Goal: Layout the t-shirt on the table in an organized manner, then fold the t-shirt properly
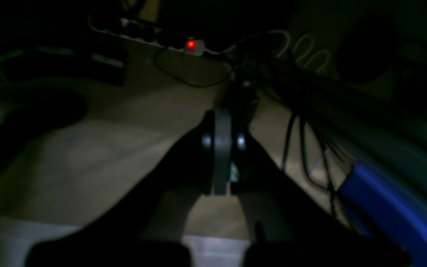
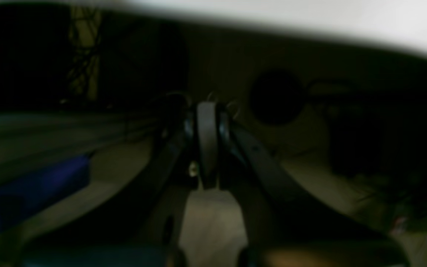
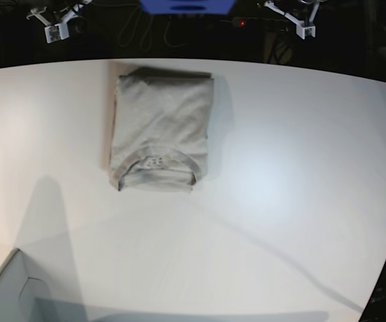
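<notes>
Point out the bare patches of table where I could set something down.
The widest bare stretch of the table runs from the folded t-shirt to the curved edge on the base view's right. Another lies below the collar, right of the pale box corner; a third, left of the shirt. It's tightest between the shirt's top and the table's far edge.

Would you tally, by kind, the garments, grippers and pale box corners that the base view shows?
Garments: 1, the folded t-shirt
Grippers: 2, the left gripper and the right gripper
Box corners: 1, the pale box corner
Total: 4
</notes>
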